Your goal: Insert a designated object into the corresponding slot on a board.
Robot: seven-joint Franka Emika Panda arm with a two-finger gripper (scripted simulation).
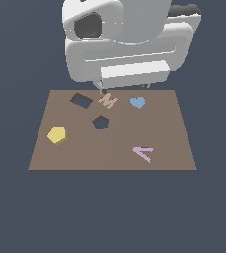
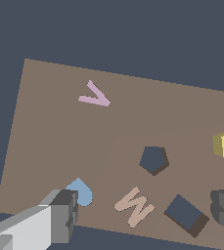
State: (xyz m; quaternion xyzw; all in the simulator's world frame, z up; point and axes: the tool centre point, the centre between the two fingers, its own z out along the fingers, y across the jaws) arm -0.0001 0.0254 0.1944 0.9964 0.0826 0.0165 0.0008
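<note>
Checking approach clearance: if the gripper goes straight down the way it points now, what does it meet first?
Probably the tan letter M, lying between the spread fingers of the gripper; depth is unclear, and the yellow block is well aside.

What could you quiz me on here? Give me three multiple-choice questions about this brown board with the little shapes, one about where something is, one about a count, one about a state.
1. Where does the yellow block lie?
A. inside the pentagon hole
B. on the board, near the exterior view's left edge
C. between the gripper's fingers

2. How many dark holes are cut in the board?
A. two
B. four
C. none

3. What state is the pentagon hole in?
A. filled by the blue heart
B. covered by the tan letter M
C. empty

Answers:
1 B: the block sits flat on the brown surface, apart from both holes.
2 A: only the pentagon hole and the four-sided hole show.
3 C: dark background shows through it; the blue heart and the tan letter M lie elsewhere.
</note>
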